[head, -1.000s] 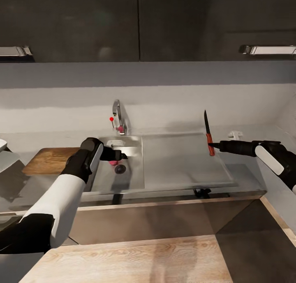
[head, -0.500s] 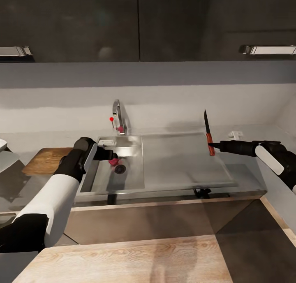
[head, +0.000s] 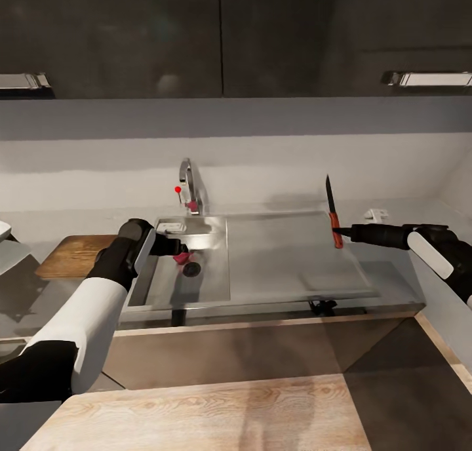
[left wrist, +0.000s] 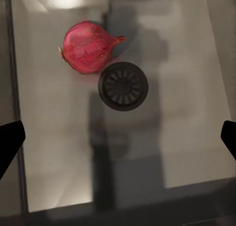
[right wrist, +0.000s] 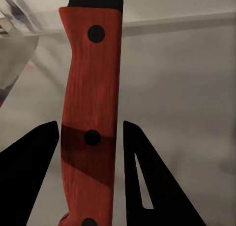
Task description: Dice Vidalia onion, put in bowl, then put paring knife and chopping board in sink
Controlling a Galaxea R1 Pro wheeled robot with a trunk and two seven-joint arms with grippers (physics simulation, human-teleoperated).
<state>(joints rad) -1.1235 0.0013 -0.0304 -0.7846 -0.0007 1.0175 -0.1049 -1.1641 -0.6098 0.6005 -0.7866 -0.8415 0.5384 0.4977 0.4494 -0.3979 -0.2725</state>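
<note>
Hanging over the sink (head: 196,287), the left gripper (head: 186,248) is seen spread wide, its two dark fingertips (left wrist: 10,145) standing far apart at either side of the left wrist view with nothing between them. Directly below it, on the brushed-steel floor of the basin, the Vidalia onion (left wrist: 88,47) is found: a rounded bulb with a glossy reddish-pink skin, fine streaks and a short pointed tip. It lies just beside the round black drain (left wrist: 123,86), whose grille is ribbed like spokes; the onion is touched by neither finger.

At the right, the right gripper (head: 341,231) is closed on the paring knife (head: 332,215), which is held upright above the flat matte drainboard (head: 295,261), blade pointing up. In the right wrist view the reddish-brown handle (right wrist: 93,122), smooth-grained and set with dark round rivets, is pinched between the two black fingers (right wrist: 147,181).

A chrome tap (head: 189,185) with a red knob is placed at the far edge of the basin. To the left of the sink, on the pale grey countertop (head: 26,300), the chopping board (head: 75,254) is laid flat, brown with visible grain and rounded corners.
</note>
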